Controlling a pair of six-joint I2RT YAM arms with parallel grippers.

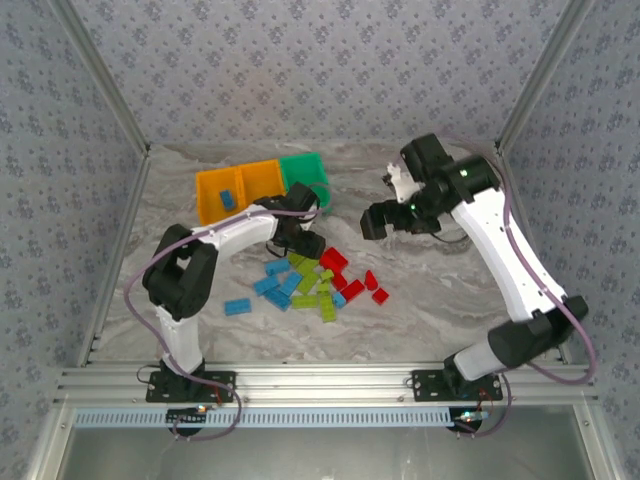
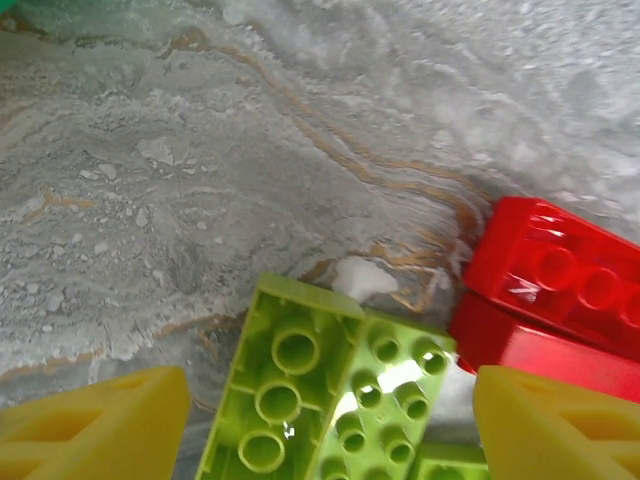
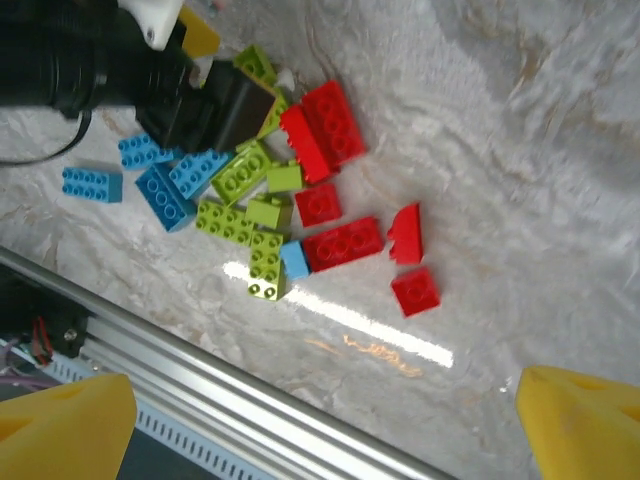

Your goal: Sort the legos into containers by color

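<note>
Lego (image 2: 285, 385), lime-green, between parted left jaws

Three joined orange-and-green plastic bins (image 1: 262, 180) set rear-left on marbled tabletop (image 1: 440, 290), small blue studded brick (image 1: 228, 197) laid in leftmost, blue, green, red plastic bricks (image 1: 312, 284) scattered before them

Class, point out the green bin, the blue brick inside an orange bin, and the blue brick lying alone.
Green plastic bin (image 1: 303, 170): top external view, bare inner surface.
Light blue plastic brick (image 1: 228, 198) in the left orange plastic bin (image 1: 209, 192): top external view, studded top.
Lone light blue plastic brick (image 1: 237, 307): top external view, studded top.
</note>
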